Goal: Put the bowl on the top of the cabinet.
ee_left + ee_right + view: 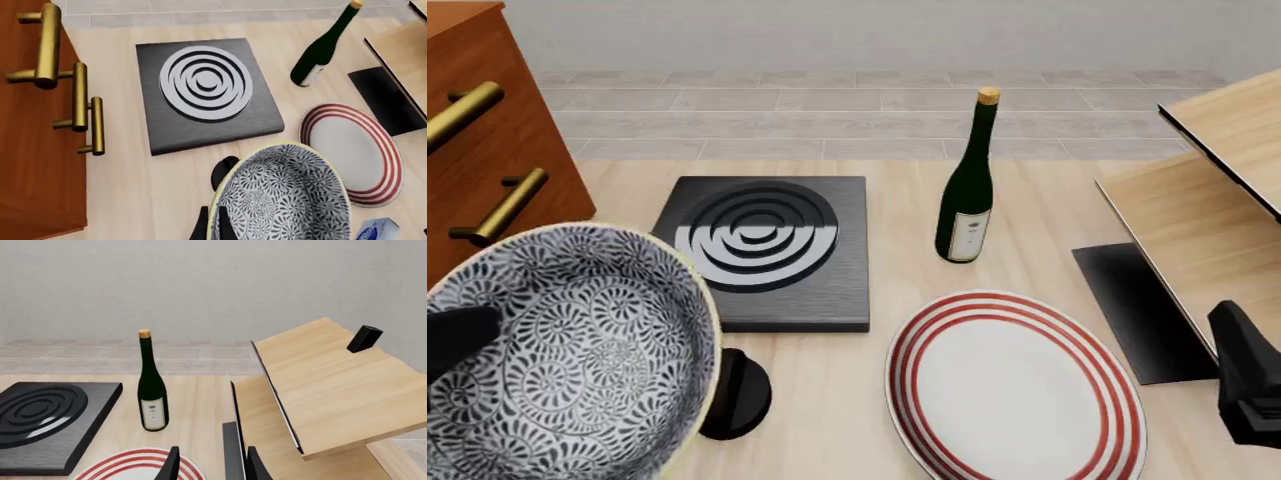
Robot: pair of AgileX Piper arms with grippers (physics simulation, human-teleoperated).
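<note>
The black-and-white patterned bowl (567,360) hangs tilted in the air at the front left, well above the table, and fills the bottom of the left wrist view (283,200). My left gripper (212,227) is shut on the bowl's rim. In the front view only a dark part of it (457,338) shows, the rest hidden behind the bowl. The reddish-brown cabinet (481,150) with brass handles stands just left of and behind the bowl, its top corner above the bowl's height; it also shows in the left wrist view (33,150). My right gripper (212,467) is open and empty at the front right (1248,385).
A black hotplate (767,245) lies mid-table, with a dark green bottle (968,200) to its right. A white red-ringed plate (1014,385) lies at the front centre. A pale wood shelf (1214,200) and a black mat (1134,310) are at the right. A dark round shape (737,392) lies under the bowl.
</note>
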